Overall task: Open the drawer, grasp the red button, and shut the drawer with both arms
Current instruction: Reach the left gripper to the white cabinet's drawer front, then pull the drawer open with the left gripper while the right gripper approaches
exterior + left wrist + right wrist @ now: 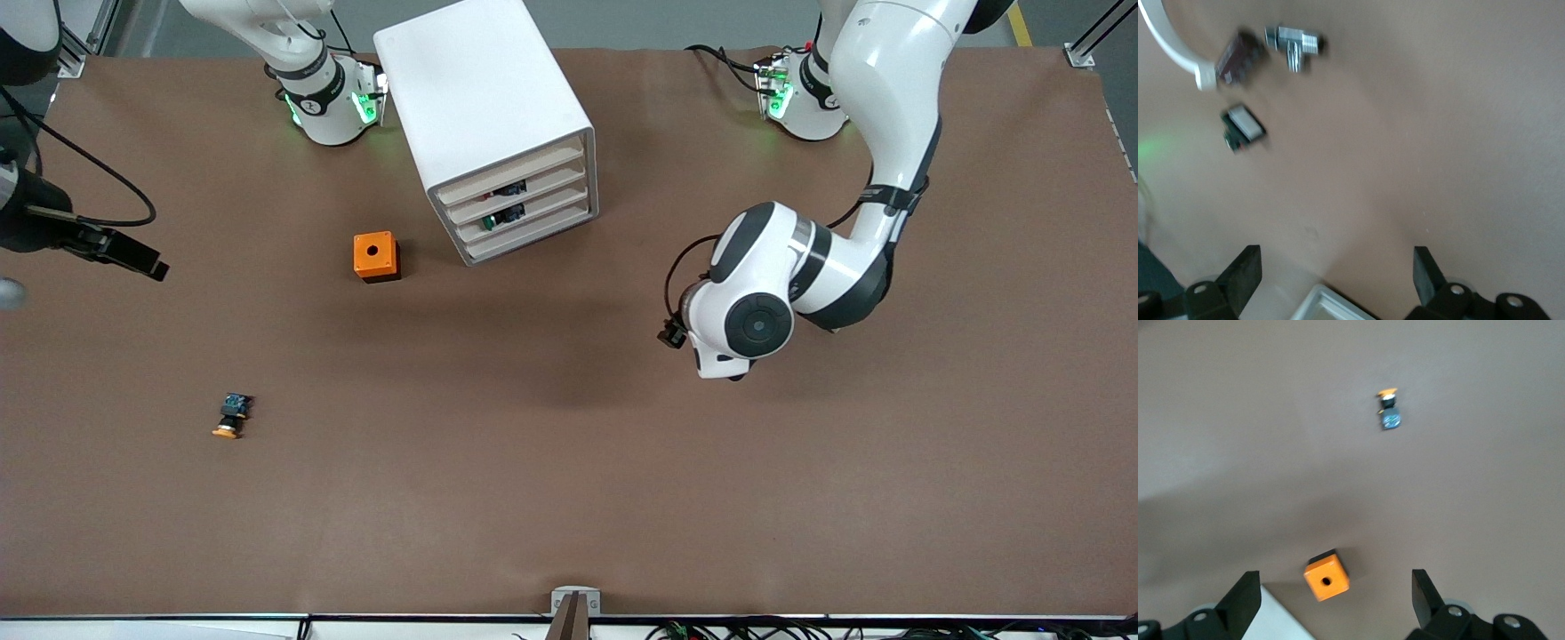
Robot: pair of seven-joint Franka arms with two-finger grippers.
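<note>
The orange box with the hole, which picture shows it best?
The front view: the orange box sits whole and sharp on the table beside the cabinet. The right wrist view shows it too, blurrier, between open fingers. The left wrist view doesn't show it.

The left arm [853, 222] is bent down over the counter [569, 498] toward its own end, its tool [1337, 273] spread wide and empty. The right arm [53, 222] is held above its end, its tool [1336, 593] likewise spread and empty.
</note>
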